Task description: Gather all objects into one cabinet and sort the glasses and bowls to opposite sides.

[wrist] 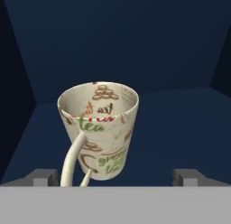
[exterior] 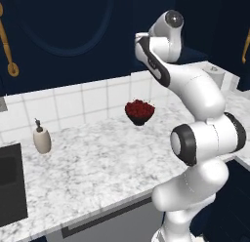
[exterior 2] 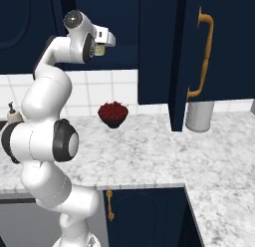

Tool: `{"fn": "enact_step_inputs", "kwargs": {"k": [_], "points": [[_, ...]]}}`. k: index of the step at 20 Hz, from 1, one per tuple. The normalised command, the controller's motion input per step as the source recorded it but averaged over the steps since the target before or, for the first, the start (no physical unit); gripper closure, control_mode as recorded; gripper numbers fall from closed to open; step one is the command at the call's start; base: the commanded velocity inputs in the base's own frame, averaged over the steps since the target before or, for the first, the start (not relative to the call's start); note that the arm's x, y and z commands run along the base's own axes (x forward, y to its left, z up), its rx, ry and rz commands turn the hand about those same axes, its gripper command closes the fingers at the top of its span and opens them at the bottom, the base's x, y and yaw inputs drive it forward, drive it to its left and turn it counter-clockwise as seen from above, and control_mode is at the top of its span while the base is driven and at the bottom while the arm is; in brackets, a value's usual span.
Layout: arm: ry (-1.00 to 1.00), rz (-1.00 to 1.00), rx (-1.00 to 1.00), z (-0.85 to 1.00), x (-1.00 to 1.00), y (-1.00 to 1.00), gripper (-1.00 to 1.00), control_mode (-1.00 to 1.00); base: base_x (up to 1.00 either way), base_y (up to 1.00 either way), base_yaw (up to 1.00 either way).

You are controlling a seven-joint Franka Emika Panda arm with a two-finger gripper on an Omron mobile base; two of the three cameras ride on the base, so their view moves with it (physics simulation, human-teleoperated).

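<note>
Pincer (wrist: pixel 116 178) open, finger tips spread wide at the 7 and 5 o'clock corners of the hand view, touching nothing. Between them stands a cream patterned cup with "tea" lettering and a curved handle (wrist: pixel 100 128), upright on the navy shelf (wrist: pixel 180 128) inside the dark navy wall cabinet (exterior 2: pixel 159 47). Below, on the white marbled tabletop (exterior: pixel 97 163): cream soap dispenser (exterior: pixel 42 137) at 9 o'clock, dark bowl of red fruit (exterior: pixel 139 110) near the white tiled backsplash (exterior: pixel 73 102).
</note>
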Motion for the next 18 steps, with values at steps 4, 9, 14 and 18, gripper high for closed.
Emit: {"fn": "enact_step_inputs", "kwargs": {"k": [4, 9, 14, 18], "points": [[0.00, -0.01, 0.00, 0.00, 0.17, 0.10, -1.00, -1.00, 0.00, 0.00, 0.00], [0.00, -0.02, 0.00, 0.00, 0.14, 0.07, -1.00, -1.00, 0.00, 0.00, 0.00], [0.00, -0.02, 0.00, 0.00, 0.18, 0.08, -1.00, -1.00, 0.00, 0.00, 0.00], [0.01, -0.04, -0.02, -0.11, 0.18, 0.07, -1.00, -1.00, 0.00, 0.00, 0.00]]}}
